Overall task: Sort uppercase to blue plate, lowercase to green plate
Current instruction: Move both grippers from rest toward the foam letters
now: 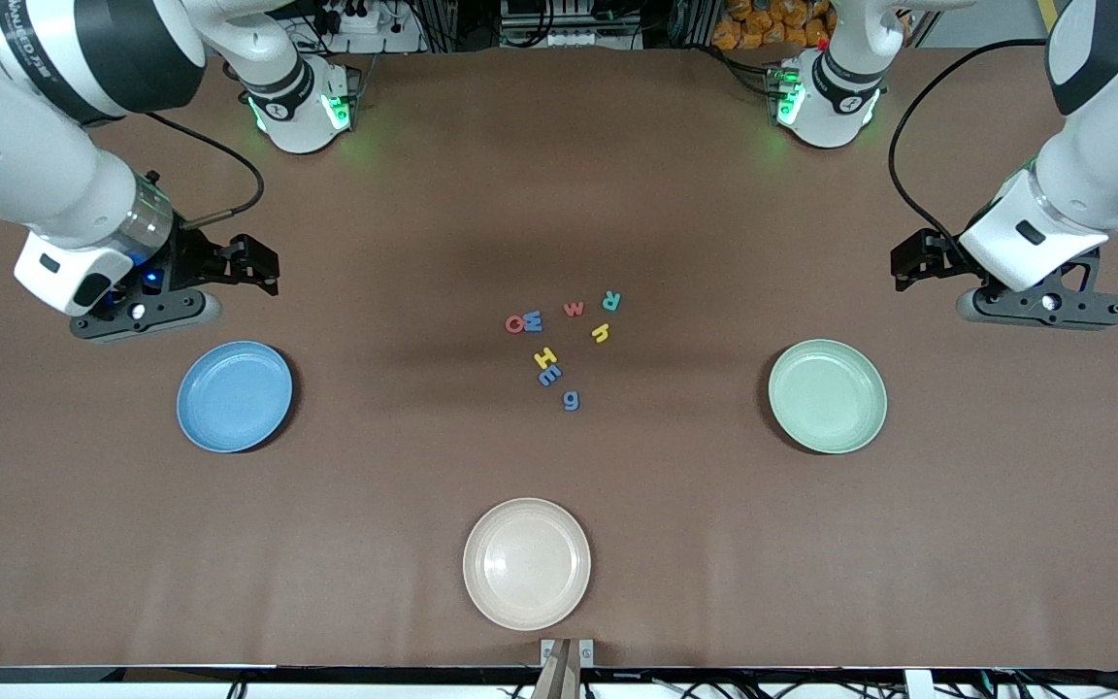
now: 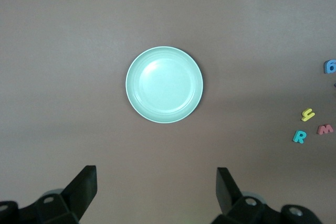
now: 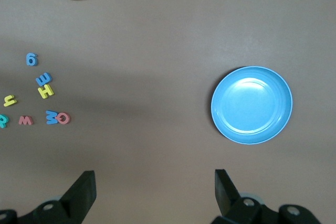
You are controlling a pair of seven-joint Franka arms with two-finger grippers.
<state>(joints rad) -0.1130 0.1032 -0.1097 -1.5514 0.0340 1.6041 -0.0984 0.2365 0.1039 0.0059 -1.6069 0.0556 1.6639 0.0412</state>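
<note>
Letters clustered mid-table, all three plates bare.
Left hand (image 2: pixel 156 187) hangs wide open near green plate (image 1: pixel 827 395); right hand (image 3: pixel 155 190), equally wide, near blue plate (image 1: pixel 234 395).

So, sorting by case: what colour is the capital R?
Teal; the R shows best in the left wrist view.

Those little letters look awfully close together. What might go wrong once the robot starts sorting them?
The red Q and blue W touch, as do the yellow H and the blue e-like letter; a pinch may drag a neighbour along.

The blue W and red w share a shape, so they could land on the wrong plate.

The cream plate is a decoy beside the blue plate and green plate.
</note>
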